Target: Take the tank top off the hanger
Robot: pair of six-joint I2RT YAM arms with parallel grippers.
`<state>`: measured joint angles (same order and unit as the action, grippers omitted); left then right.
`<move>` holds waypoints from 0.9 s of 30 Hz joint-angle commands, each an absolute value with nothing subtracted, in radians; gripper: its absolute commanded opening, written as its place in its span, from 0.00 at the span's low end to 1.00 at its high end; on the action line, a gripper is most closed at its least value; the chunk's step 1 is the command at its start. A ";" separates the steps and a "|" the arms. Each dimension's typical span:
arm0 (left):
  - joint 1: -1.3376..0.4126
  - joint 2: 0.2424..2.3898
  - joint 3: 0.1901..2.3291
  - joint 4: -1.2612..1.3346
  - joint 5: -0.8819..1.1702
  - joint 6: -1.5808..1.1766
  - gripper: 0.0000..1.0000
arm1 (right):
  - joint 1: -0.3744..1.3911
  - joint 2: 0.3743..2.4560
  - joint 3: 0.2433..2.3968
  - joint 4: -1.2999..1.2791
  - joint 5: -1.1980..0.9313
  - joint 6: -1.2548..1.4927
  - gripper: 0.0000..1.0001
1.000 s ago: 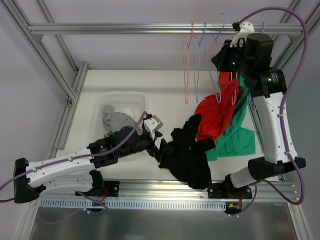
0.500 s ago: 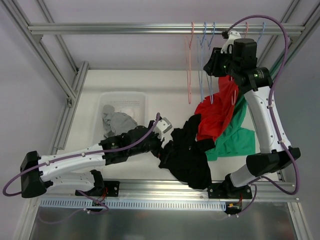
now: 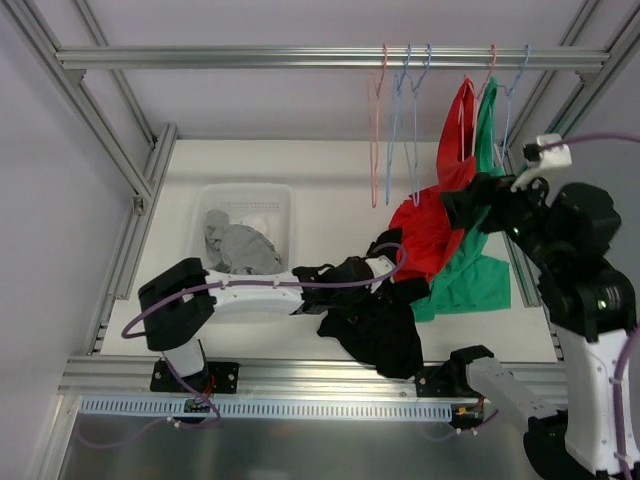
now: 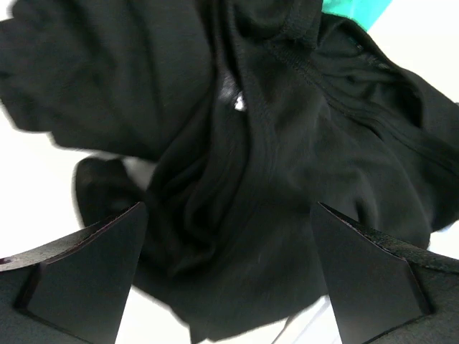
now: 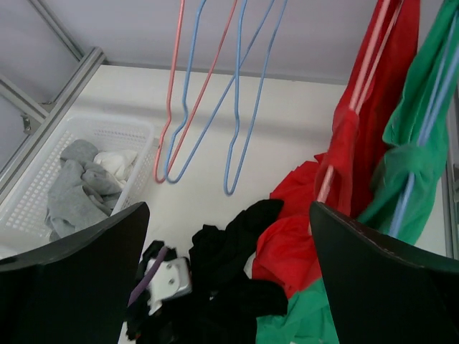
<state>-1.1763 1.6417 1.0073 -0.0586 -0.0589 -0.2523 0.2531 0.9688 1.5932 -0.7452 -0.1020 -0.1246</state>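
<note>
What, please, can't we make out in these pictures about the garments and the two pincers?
- Left wrist view: whether the open left pincer touches the black garment; blurred folds fill the frame.
- Top view: its fingertips, lost against that dark cloth.
- Right wrist view: the shoulder straps of the red tank top, cut off by the top edge.
</note>
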 commanded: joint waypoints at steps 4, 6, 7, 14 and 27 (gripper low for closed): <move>-1.216 1.827 1.143 -0.078 -0.080 -0.248 0.99 | 0.248 0.737 1.450 -0.781 -0.135 -0.138 0.99; -1.221 1.882 1.161 -0.094 -0.109 -0.264 0.99 | 0.247 0.689 1.445 -0.810 -0.144 -0.137 1.00; -1.226 1.896 1.163 -0.098 -0.126 -0.268 0.99 | 0.248 0.675 1.447 -0.818 -0.150 -0.138 0.99; -1.232 1.855 1.121 -0.112 -0.217 -0.328 0.00 | 0.249 0.580 1.433 -0.853 -0.137 -0.155 0.99; -1.230 1.295 1.118 -0.307 -0.800 -0.290 0.00 | 0.249 0.566 1.387 -0.871 -0.072 -0.178 1.00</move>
